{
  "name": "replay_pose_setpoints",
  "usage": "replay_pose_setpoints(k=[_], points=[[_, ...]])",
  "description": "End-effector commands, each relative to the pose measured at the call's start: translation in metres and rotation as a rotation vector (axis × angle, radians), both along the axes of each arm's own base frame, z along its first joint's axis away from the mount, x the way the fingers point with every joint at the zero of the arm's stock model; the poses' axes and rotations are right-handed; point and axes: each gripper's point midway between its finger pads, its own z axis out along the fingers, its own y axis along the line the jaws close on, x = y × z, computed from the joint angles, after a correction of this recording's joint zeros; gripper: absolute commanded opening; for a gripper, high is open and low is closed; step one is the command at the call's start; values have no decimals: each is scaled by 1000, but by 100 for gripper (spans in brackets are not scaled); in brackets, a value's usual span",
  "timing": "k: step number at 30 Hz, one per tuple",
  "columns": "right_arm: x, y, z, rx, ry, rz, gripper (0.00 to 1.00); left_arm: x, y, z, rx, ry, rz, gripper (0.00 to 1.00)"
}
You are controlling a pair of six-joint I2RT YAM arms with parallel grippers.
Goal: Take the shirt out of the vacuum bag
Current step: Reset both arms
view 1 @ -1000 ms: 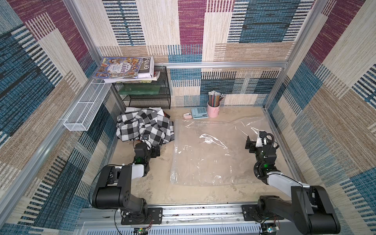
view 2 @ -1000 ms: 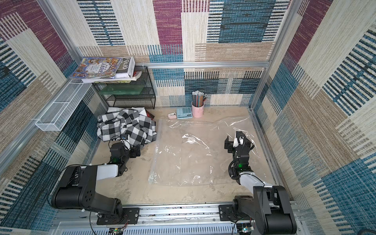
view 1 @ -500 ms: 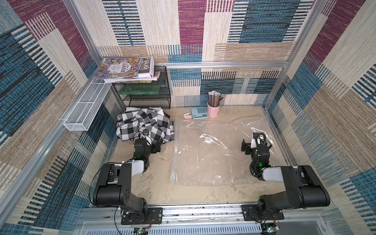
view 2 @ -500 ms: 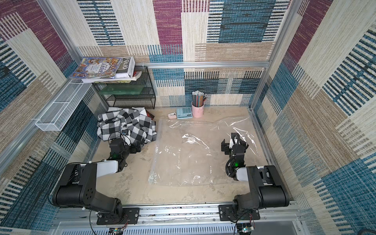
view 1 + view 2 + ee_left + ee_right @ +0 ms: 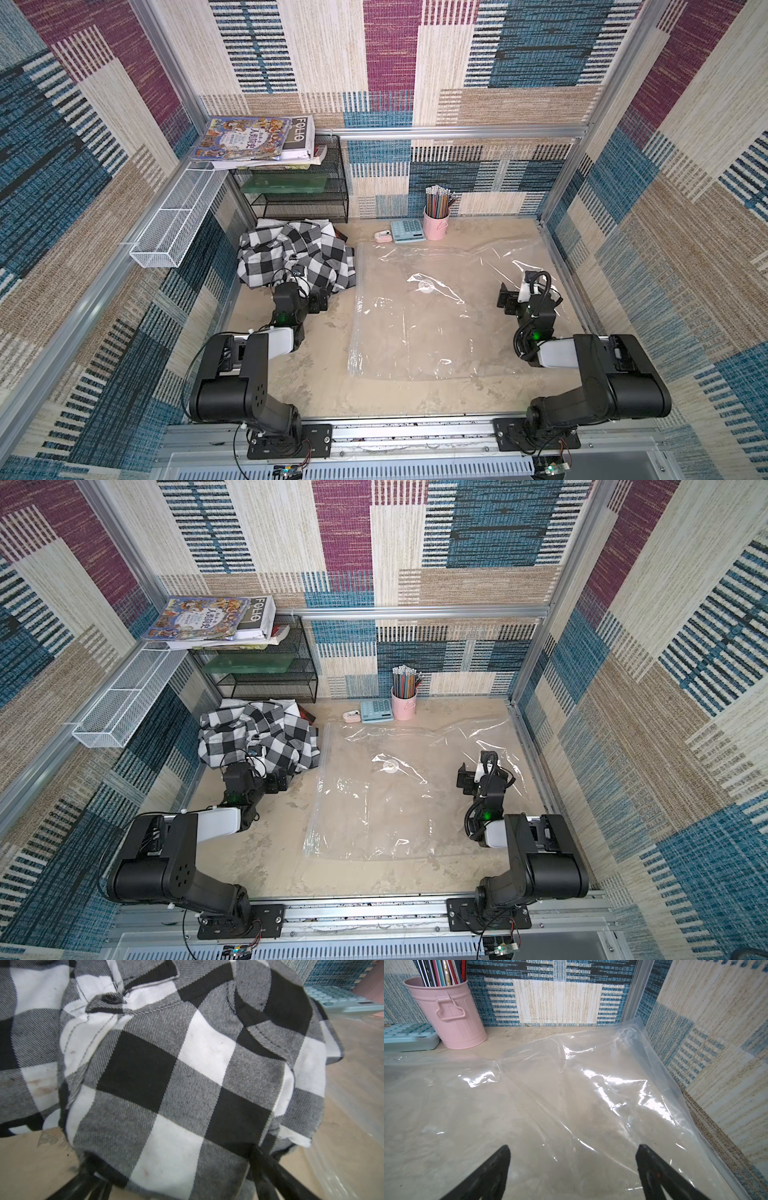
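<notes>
Vacuum bag (image 5: pixel 415 332) lies flat on the bench (image 5: pixel 316 374), centre to three o'clock, with its white valve (image 5: pixel 424 285) facing up; right gripper (image 5: pixel 574 1147) sits over its three o'clock side, jaws wide apart, holding nothing; left gripper (image 5: pixel 305 293) at nine o'clock, jaws spread wide, tips against the shirt (image 5: pixel 295 257) without pinching it; this checked shirt lies crumpled outside the bag at ten o'clock; calculator (image 5: pixel 408 230) and pink cup (image 5: pixel 436 224) stand at twelve.

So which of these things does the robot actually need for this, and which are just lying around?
Part of the job:
- checked shirt
- clear vacuum bag

Just lying about:
- books
- black wire rack
- white mesh basket
- calculator
- pink pencil cup
</notes>
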Motion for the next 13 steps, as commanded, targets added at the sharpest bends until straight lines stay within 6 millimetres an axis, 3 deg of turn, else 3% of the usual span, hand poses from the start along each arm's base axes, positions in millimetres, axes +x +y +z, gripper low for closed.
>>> replay_pose_setpoints(k=[1, 13], points=[[3, 1, 11, 6, -46, 2, 96, 2, -1, 3, -6, -12, -5, 99], [3, 1, 11, 6, -46, 2, 96, 2, -1, 3, -6, -11, -6, 99]])
